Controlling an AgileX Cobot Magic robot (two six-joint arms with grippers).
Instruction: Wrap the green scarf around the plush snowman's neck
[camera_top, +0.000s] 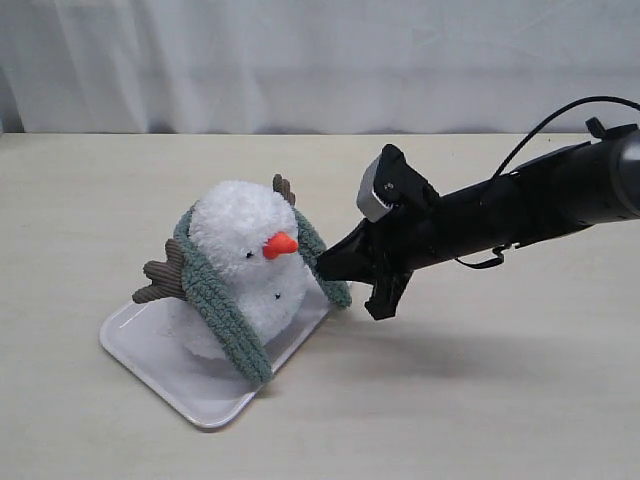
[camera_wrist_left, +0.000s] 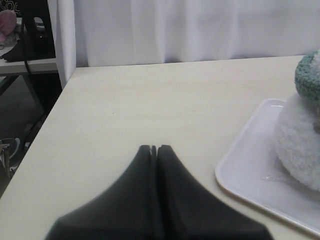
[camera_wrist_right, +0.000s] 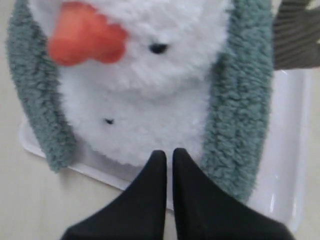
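Fluffy white 2-ball plush snowman (camera_top: 240, 235) w/ orange carrot nose sits on a flat white plastic tray (camera_top: 180, 372) on the pale tabletop (camera_top: 480, 400). The fuzzy sage-green ribbed scarf (camera_top: 215, 295) is draped behind its neck, 2 ends hanging down the front, 1 each side, uncrossed. Step in hand, I'd judge: crossing an end over the front. Right gripper (camera_top: 323, 266) is clenched w/ nothing between its fingers, tips at the snowman's base betw. the 2 strands. Left gripper (camera_wrist_left: 154, 148) is also clenched & empty, over bare table beside the tray. Next move prob. needs the right jaws to part, shift to the nearer strand & pinch it low.
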